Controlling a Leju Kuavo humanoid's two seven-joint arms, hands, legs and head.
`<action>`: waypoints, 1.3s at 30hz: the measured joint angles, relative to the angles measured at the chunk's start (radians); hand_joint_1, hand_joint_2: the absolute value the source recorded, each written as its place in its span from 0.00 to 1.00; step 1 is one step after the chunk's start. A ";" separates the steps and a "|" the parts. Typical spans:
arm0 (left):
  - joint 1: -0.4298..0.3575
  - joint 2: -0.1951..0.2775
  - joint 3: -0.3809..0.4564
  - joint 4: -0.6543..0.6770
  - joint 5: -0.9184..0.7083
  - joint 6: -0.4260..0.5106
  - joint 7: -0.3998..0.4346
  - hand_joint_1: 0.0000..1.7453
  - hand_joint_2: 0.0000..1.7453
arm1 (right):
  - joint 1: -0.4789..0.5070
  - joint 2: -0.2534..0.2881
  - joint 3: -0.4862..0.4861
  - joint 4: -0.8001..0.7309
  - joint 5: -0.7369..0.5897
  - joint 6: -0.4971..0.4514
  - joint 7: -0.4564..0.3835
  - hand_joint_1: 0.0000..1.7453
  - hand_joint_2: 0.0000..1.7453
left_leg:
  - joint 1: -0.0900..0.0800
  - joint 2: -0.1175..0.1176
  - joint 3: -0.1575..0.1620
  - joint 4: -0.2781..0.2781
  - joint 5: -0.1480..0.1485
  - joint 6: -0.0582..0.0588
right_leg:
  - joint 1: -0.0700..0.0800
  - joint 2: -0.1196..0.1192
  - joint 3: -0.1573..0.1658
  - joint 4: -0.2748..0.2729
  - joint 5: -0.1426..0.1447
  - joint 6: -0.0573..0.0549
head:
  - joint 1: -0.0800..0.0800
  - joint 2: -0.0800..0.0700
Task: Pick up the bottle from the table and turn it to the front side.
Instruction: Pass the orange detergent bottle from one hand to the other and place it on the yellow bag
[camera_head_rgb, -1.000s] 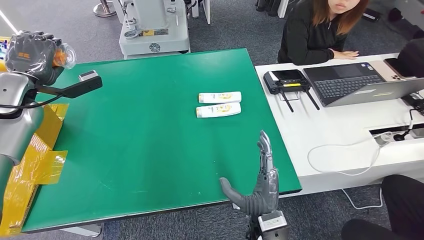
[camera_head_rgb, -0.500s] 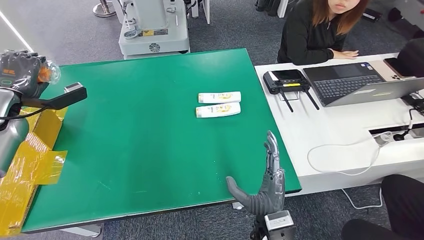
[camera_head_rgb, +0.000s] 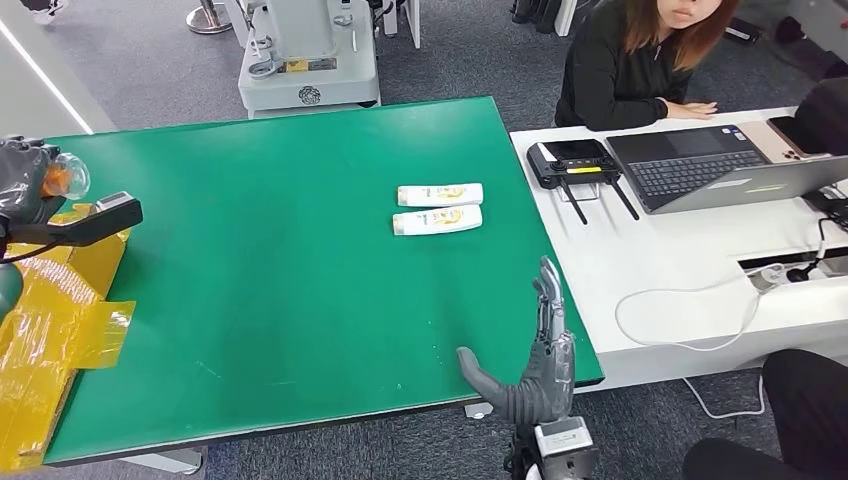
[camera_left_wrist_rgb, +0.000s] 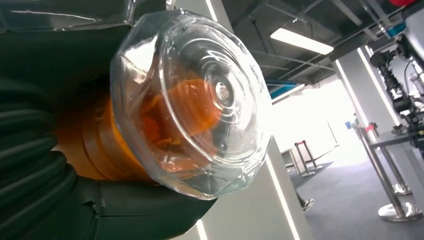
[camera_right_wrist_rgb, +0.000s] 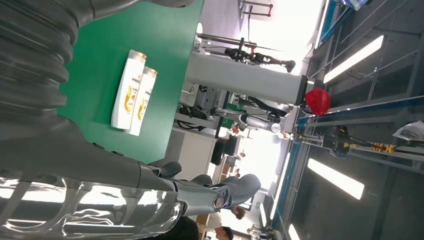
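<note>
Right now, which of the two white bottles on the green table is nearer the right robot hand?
The nearer white bottle, the one closer to the robot's edge of the green table. The other white bottle lies parallel just beyond it, farther from the open right robot hand.

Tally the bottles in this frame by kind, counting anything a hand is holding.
White shampoo bottles lying side by side on the green table: 2, far one and near one.
Clear bottle with orange inside, held by the left hand: 1.
Total: 3.
</note>
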 joint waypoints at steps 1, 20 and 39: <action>0.009 0.008 0.004 -0.001 0.004 0.001 -0.003 1.00 1.00 | 0.000 -0.001 -0.002 -0.001 0.000 -0.002 -0.001 0.00 1.00 | 0.000 0.000 0.000 0.000 0.000 0.000 | 0.000 0.000 0.000 0.000 0.000 0.000 | 0.000 0.000; 0.168 0.047 0.044 -0.021 0.028 0.036 -0.013 1.00 1.00 | -0.062 -0.004 -0.031 0.029 -0.001 0.009 -0.009 0.00 1.00 | 0.000 0.000 0.000 0.000 0.000 0.000 | 0.000 0.000 0.000 0.000 0.000 0.000 | 0.000 0.000; 0.221 -0.002 0.042 0.021 0.062 0.032 -0.021 1.00 1.00 | -0.067 -0.006 -0.035 0.043 -0.002 -0.016 -0.007 0.00 1.00 | 0.000 0.000 0.000 0.000 0.000 0.000 | 0.000 0.000 -0.001 0.000 0.000 0.000 | 0.000 0.000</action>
